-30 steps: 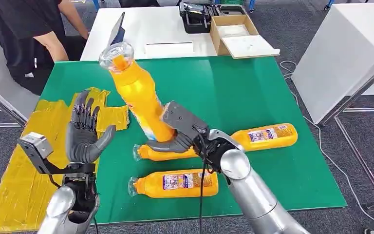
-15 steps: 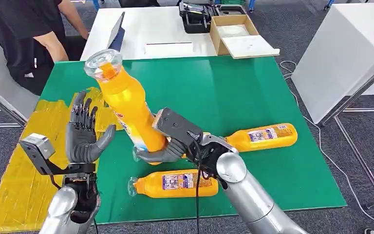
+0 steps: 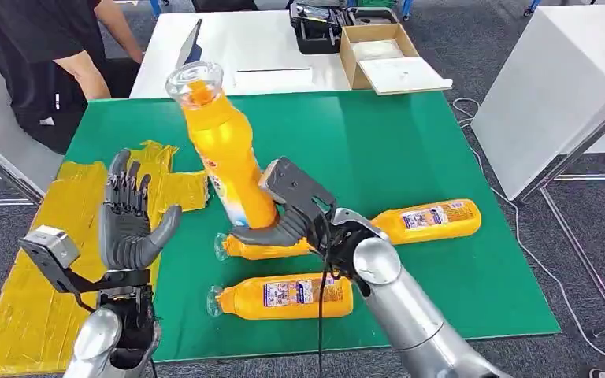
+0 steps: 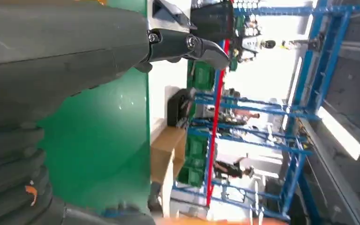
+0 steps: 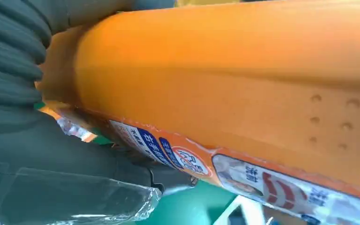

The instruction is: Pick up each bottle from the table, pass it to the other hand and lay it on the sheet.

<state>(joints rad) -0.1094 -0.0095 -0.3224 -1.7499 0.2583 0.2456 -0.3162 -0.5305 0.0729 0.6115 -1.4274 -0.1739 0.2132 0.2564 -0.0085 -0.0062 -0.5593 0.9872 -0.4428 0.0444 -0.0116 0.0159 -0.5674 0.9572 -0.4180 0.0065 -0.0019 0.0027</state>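
Four orange bottles: one held upright [image 3: 224, 150], three lying on the counter [image 3: 378, 150] at [image 3: 283, 296], [image 3: 429, 220] and [image 3: 264, 249]. One yellow sheet [image 3: 24, 291]. One cardboard box [image 3: 378, 53]. Several people [image 3: 39, 55].

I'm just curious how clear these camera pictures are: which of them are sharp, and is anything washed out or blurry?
Head view: evenly lit and sharp; labels on the lying bottles show. Left wrist view: the left hand close up is a soft grey mass, and the bright background past the shelving is washed out. Right wrist view: the held bottle is so near that it looks soft, its label print slightly blurred.
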